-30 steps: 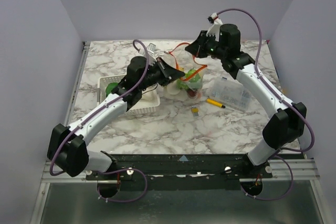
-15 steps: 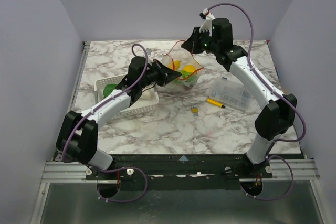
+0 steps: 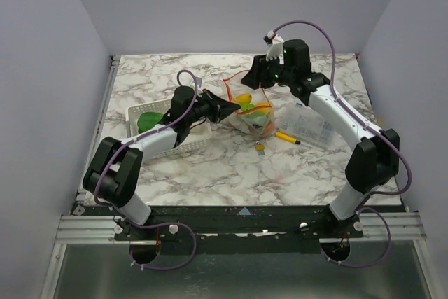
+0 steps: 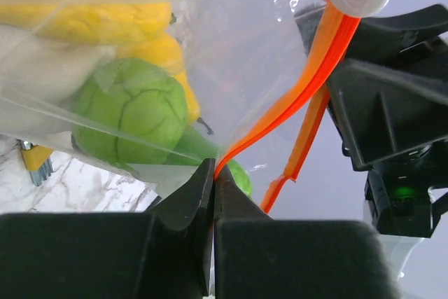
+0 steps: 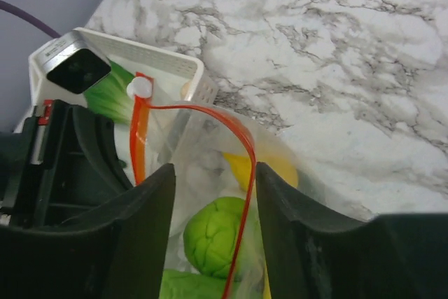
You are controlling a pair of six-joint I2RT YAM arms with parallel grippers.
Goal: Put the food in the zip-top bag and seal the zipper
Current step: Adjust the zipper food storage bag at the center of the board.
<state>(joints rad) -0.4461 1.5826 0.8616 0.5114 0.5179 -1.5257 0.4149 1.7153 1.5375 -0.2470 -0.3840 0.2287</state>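
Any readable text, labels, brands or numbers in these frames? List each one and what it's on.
None: no view shows legible text.
Zip-top bag: no print shows on the clear plastic, even close up.
Compartment box: too small in the top view to read any label.
Yellow marker pen: too small to read any print on the barrel.

Found no legible text, label, brand, number or sign in any of the three views.
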